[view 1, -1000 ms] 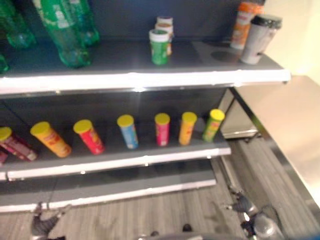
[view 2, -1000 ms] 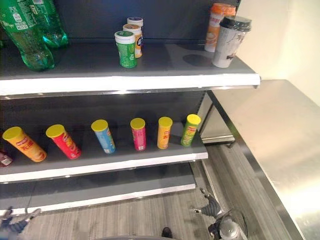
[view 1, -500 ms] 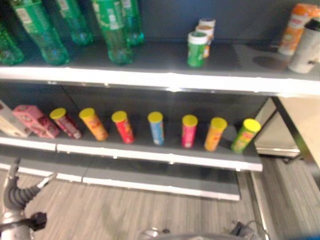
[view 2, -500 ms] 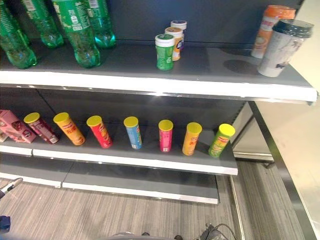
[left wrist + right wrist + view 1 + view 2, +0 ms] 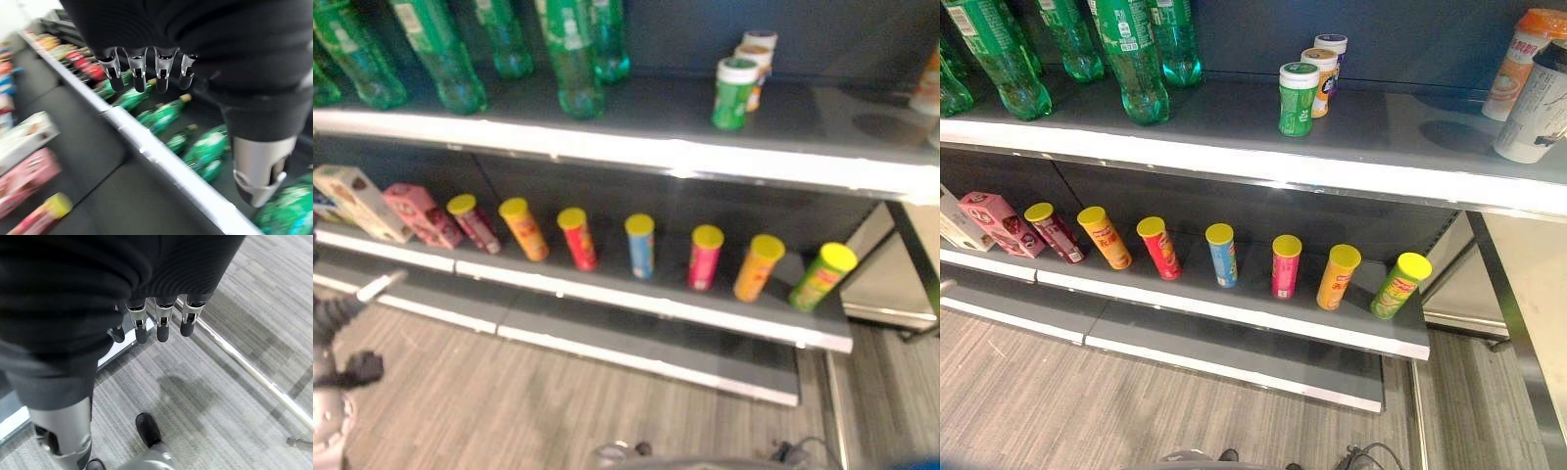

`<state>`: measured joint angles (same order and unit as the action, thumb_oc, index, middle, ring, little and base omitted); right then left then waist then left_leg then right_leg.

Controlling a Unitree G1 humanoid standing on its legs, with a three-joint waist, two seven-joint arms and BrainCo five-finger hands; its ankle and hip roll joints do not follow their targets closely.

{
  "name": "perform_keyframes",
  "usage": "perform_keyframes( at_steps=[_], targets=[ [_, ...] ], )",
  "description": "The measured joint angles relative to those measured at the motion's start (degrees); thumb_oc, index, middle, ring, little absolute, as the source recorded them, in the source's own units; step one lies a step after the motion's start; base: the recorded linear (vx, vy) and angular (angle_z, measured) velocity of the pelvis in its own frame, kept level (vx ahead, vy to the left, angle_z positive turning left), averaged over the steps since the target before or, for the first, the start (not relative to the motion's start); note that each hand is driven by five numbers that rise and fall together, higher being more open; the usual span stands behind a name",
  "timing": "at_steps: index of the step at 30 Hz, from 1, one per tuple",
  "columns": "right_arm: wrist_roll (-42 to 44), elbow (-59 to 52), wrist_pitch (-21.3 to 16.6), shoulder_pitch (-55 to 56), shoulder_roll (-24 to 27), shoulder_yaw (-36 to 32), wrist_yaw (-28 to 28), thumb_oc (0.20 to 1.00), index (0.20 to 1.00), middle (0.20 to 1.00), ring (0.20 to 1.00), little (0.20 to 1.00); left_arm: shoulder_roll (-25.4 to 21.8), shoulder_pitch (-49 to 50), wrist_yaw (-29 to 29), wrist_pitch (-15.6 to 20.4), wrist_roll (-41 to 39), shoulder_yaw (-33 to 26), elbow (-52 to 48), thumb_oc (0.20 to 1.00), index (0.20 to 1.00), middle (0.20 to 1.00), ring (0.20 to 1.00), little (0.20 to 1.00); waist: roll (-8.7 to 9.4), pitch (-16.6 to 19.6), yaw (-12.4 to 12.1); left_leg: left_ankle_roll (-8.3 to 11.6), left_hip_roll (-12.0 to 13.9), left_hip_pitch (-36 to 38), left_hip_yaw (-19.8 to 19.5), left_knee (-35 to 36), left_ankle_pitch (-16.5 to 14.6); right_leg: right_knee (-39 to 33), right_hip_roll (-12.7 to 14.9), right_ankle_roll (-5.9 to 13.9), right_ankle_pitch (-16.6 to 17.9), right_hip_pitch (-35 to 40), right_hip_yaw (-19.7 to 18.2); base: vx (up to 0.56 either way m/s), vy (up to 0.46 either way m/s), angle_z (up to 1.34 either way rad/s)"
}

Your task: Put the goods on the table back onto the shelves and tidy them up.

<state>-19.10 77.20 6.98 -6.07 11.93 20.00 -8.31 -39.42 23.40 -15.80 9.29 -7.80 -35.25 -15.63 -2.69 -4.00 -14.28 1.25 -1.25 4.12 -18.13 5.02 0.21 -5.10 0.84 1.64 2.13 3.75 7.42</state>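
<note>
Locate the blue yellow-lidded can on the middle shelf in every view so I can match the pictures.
Left eye view: blue can, fourth from the left in the can row.
Right eye view: blue can, same slot, between red can and pink can.
Left wrist view: can't tell.
Right wrist view: floor.
Shared landmark: green tub above.

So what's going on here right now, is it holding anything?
No, nothing is in hand. The left hand hangs open by the shelf of green bottles, and the right hand hangs open over the floor. On the shelves, the chip cans stand in a row on the lower shelf beside the boxes, with small jars above.
</note>
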Motion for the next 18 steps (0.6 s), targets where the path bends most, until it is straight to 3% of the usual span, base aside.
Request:
perform_keyframes(
  at_steps=[4,6,10,13,15,18],
  targets=[
    [0.2,0.01,-0.13,-0.06,0.2,-0.22,-0.66,1.0,1.0,1.0,1.0,1.0,-3.26,-5.34,-2.01,1.06,-0.01,1.19,0.06,1.0,1.0,1.0,1.0,1.0,-1.12,0.2,1.64,0.17,0.01,0.17,-0.08,-0.01,0.48,0.0,0.02,-0.01,0.01,0.19,0.23,0.0,0.0,0.01],
    [0.5,0.0,-0.15,0.04,0.49,-0.33,-0.99,1.0,1.0,1.0,1.0,1.0,-3.7,-7.62,-2.25,1.17,-0.02,1.8,0.05,1.0,1.0,1.0,1.0,1.0,-1.29,0.3,1.78,0.21,0.04,0.27,-0.07,-0.01,0.51,0.0,-0.01,-0.01,0.01,0.31,0.23,0.0,0.0,0.0],
    [2.58,-0.07,-0.42,0.27,0.94,-0.13,-1.2,1.0,1.0,1.0,1.0,1.0,-5.58,-11.58,-3.35,1.66,-0.08,3.93,2.52,1.0,1.0,1.0,1.0,1.0,-1.02,0.43,4.46,0.27,0.14,1.12,0.28,-0.01,0.43,-0.01,-0.13,0.0,-0.01,0.93,-0.23,0.03,0.0,-0.07],
    [4.88,-0.79,-0.5,0.6,1.17,-0.24,-1.52,1.0,1.0,1.0,1.0,1.0,-7.58,-15.87,-4.41,1.8,-0.16,6.59,8.11,1.0,1.0,1.0,1.0,1.0,-0.71,0.59,7.48,0.55,0.32,1.2,1.41,0.3,0.2,-0.14,-0.33,-0.28,0.27,0.63,-1.19,0.01,0.021,-0.16],
    [6.9,-3.25,-0.79,0.69,1.73,-0.43,-1.56,1.0,1.0,1.0,1.0,1.0,-9.58,-22.17,-5.29,0.81,-1.65,10.74,17.49,1.0,1.0,1.0,1.0,1.0,-0.95,0.72,8.19,0.48,0.41,1.31,1.91,0.02,0.25,-0.28,-0.43,-0.26,0.46,0.52,-1.84,0.0,0.026,-0.14],
    [8.21,-4.9,-1.41,0.69,1.8,-0.31,-1.51,1.0,1.0,1.0,1.0,1.0,-10.21,-21.83,-4.42,-0.15,-2.71,13.03,19.48,1.0,1.0,1.0,1.0,1.0,-0.93,0.73,9.52,0.21,0.43,1.67,3.06,0.02,0.43,-0.26,-0.46,-0.67,0.96,0.52,-2.88,0.0,0.014,-0.2]
  ],
)
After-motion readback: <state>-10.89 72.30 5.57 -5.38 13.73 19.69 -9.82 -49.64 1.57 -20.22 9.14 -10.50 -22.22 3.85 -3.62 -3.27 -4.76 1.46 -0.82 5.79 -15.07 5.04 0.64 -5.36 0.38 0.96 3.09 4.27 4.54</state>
